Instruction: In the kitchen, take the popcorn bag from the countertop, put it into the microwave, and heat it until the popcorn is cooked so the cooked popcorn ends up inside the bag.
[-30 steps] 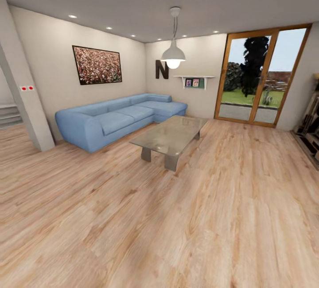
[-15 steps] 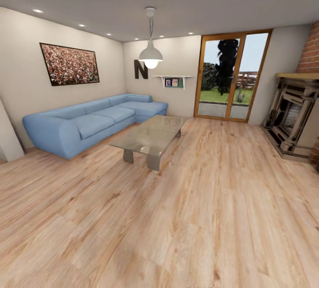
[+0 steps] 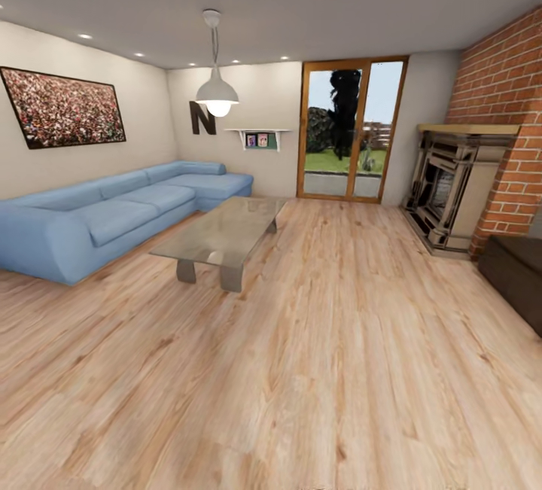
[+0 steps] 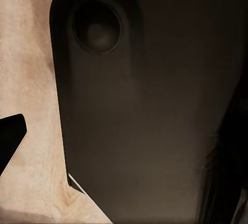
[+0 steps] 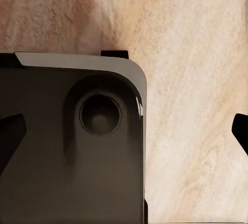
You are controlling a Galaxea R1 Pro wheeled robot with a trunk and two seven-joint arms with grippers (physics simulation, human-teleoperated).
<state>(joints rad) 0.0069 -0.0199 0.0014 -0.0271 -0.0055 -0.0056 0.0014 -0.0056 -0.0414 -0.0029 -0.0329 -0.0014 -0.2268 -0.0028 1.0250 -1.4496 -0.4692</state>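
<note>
Pale wood plank floor (image 3: 316, 369) is seen nearest in the head view, running deep into a living room. In the wrist views a dark rounded robot body panel (image 4: 155, 110) is seen close above the same floor, with dark finger tips (image 5: 11, 136) at the frame edges; how wide either claw stands cannot be told. Farther in, a glass coffee table (image 3: 218, 234) is set beside a blue corner sofa (image 3: 105, 215). At the right a brick fireplace (image 3: 452, 189) is noted. Beyond, a wood-framed glass door (image 3: 348, 132), pendant lamp (image 3: 217, 95) and wall picture (image 3: 64, 108) are recorded. The popcorn bag and microwave are not located among these frames.
</note>
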